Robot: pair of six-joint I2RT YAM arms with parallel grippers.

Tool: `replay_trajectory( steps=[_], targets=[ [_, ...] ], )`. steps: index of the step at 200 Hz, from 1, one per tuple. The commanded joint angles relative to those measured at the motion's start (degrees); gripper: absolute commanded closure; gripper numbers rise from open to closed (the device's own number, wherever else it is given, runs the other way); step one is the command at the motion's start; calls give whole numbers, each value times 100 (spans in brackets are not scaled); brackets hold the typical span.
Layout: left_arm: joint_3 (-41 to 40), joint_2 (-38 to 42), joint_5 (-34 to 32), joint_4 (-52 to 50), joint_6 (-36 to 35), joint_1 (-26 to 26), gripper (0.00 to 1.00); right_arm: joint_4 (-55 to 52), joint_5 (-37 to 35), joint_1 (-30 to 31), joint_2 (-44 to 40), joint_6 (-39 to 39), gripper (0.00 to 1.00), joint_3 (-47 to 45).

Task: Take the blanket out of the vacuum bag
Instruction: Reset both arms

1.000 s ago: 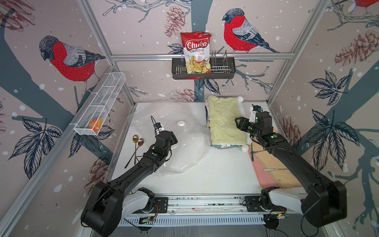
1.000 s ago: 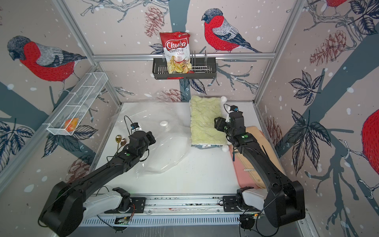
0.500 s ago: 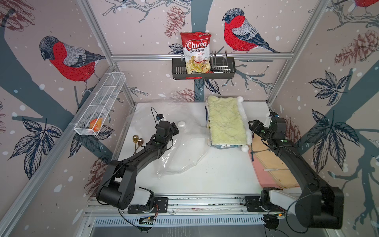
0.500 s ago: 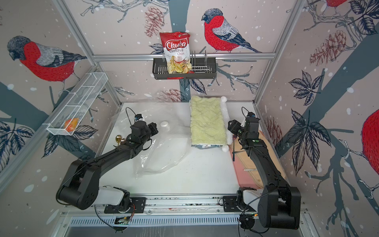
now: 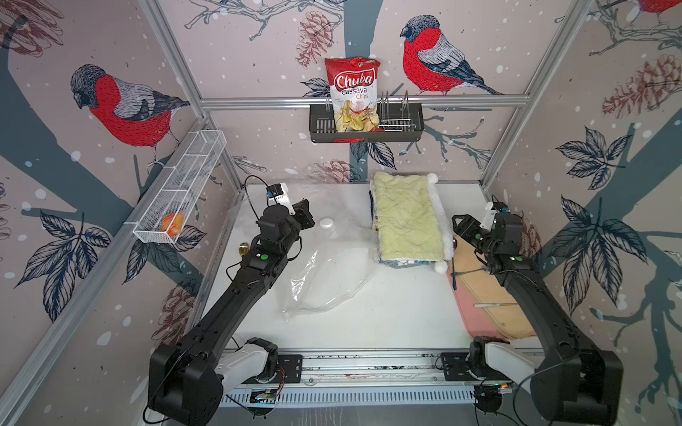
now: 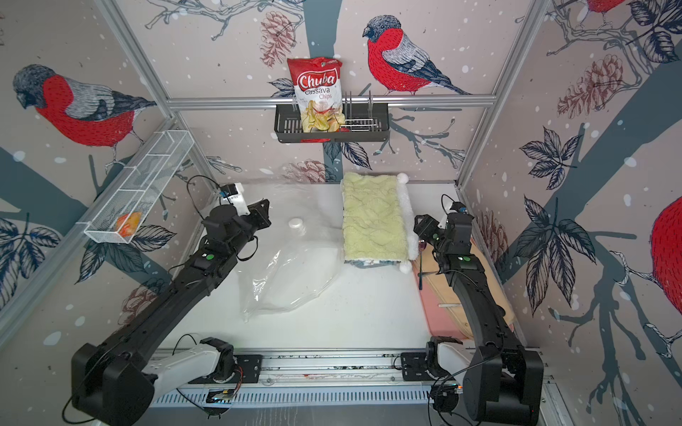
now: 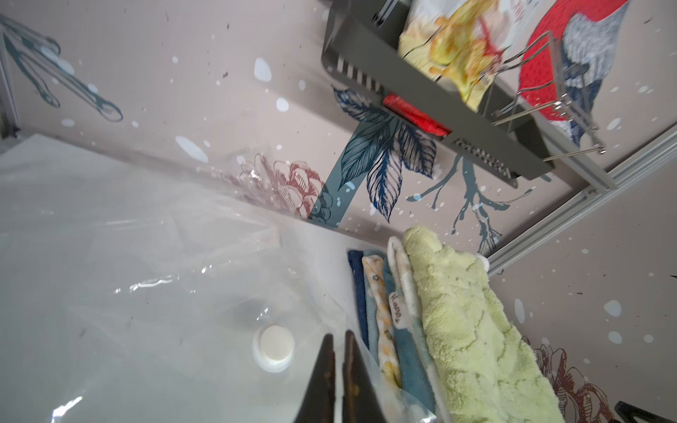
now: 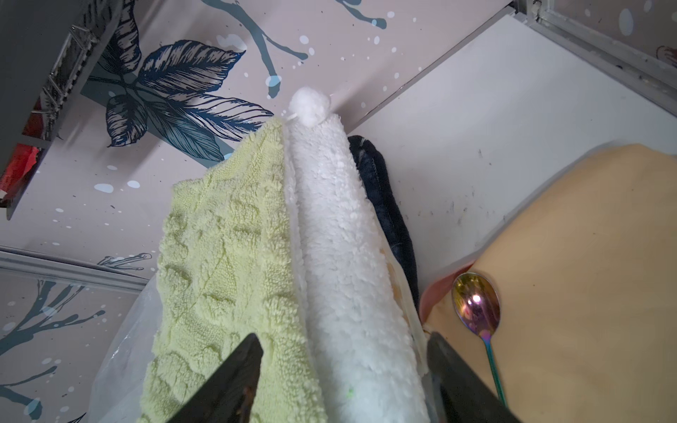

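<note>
Entry 1, bag (image 5: 332, 274): clear and crumpled. We found it flat on the table (image 5: 387, 317), spreading from the centre toward 9 o'clock, with its white cap (image 5: 326, 222) near its 12 o'clock end. It lay much as it had a second before.

Entry 2, blanket (image 5: 406, 221): pale green with white trim. It lay outside the bag, on top of folded cloths (image 7: 370, 311) at the table's 1 o'clock, and had not moved.

Entry 3, left gripper (image 5: 305, 217): we logged it just at the cap's 9 o'clock. A second earlier it was nearer 6 o'clock, over the bag's left part. In the wrist view its fingers (image 7: 326, 366) stood a slit apart, and we saw nothing between them.

Entry 4, right gripper (image 5: 459, 225): it was released, with its jaws wide. It sat just at the blanket's 3 o'clock edge, having drawn back from above that edge. A spoon (image 8: 475, 304) lay on a tan pad (image 8: 586, 274) beside it.
</note>
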State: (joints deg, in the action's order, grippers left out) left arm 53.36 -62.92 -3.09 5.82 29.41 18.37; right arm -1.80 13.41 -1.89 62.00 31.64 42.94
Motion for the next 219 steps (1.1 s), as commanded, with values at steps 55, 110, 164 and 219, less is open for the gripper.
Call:
replay_trajectory(
  steps=[55, 110, 164, 219],
  targets=[
    [589, 403, -636, -352, -1640, 20, 1, 1105, -358, 21, -913, 181, 0, -314],
    [-840, 559, -1553, 1960, -2107, 14, 1, 2822, -2216, 282, -1197, 148, 0, -1162],
    [-1898, 629, -2032, 3658, -2247, -51, 0, 3754, -2143, 279, -1029, -186, 0, -1613],
    [-2612, 406, -2269, 4827, -2597, -74, 0, 4450, -1834, 229, -894, -290, 0, -2017]
  ],
)
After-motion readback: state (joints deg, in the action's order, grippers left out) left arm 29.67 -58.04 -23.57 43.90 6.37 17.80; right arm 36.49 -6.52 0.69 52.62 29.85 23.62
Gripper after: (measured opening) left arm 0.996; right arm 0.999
